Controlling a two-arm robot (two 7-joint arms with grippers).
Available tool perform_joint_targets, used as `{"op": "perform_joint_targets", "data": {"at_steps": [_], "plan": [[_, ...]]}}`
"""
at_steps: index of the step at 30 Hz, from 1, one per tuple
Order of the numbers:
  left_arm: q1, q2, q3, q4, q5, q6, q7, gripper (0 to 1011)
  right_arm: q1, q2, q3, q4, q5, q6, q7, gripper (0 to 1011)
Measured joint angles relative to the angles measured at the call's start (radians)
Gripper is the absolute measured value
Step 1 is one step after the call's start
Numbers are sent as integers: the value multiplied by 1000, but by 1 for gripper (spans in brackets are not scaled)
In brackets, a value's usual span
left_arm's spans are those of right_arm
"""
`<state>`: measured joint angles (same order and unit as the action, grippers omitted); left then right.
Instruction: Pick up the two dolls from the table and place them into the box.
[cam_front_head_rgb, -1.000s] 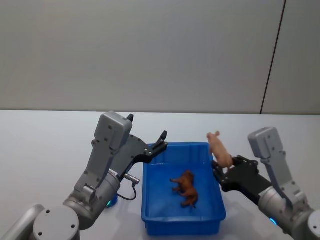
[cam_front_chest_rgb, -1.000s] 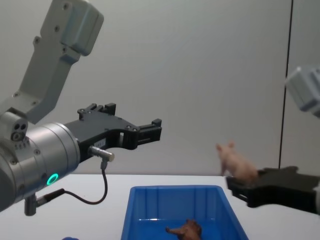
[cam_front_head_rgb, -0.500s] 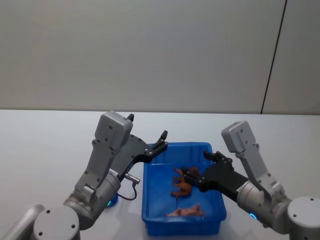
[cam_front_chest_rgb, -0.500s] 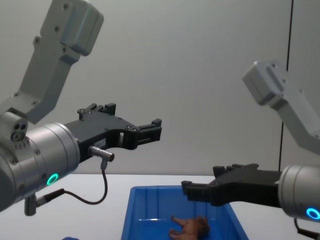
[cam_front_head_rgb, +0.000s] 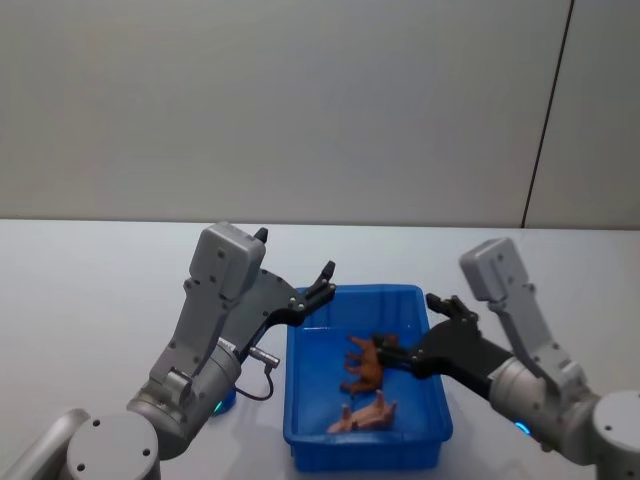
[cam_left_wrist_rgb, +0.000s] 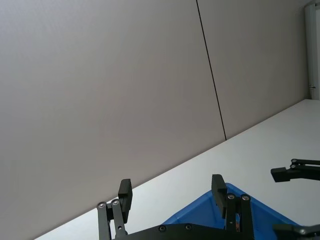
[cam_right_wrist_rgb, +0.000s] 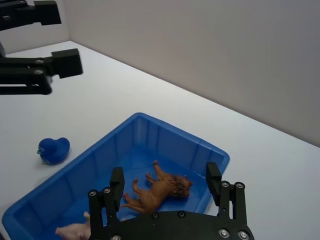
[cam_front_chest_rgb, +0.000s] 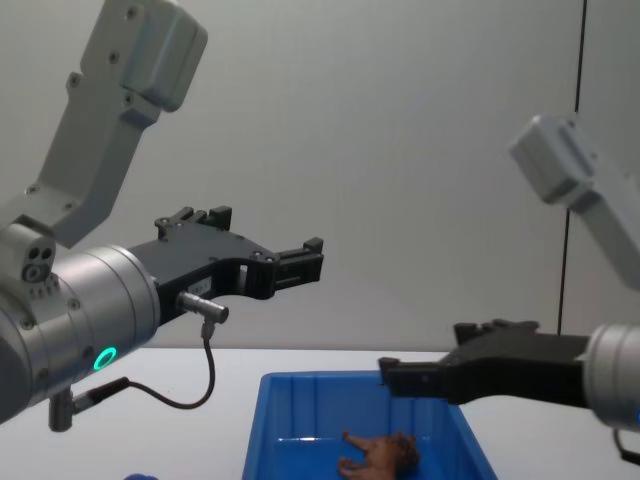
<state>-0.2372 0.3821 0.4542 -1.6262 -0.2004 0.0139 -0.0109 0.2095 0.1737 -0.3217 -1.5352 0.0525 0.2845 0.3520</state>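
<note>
Right gripper (cam_front_head_rgb: 413, 323) over right half of box (cam_front_head_rgb: 365, 462), fingers spread, holding nothing. Left gripper (cam_front_head_rgb: 318, 287) raised above the box's far left corner, fingers spread too, empty. Brown toy animal (cam_front_head_rgb: 365, 365) lying on its side mid-box. Pink toy animal (cam_front_head_rgb: 362, 415) on its side near the front wall, just beside the brown one. Small blue toy (cam_right_wrist_rgb: 53, 150) on table (cam_front_head_rgb: 80, 300), outside the box's left wall
</note>
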Motion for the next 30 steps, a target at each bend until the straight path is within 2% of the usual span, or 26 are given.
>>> {"op": "perform_joint_targets", "data": {"at_steps": [10, 17, 25, 30], "plan": [[0, 0, 0, 0, 0, 0, 0, 1001, -42, 61, 43, -31, 46, -20, -2, 1001], [2, 1, -1, -1, 2, 0, 0, 1000, -58, 84, 60, -41, 63, -28, -2, 1001], [26, 25, -10, -31, 9, 21, 31, 1001, -69, 100, 70, -49, 74, -33, -1, 1001], [62, 59, -22, -66, 3, 51, 69, 1001, -73, 106, 74, -52, 79, -36, -1, 1001]]}}
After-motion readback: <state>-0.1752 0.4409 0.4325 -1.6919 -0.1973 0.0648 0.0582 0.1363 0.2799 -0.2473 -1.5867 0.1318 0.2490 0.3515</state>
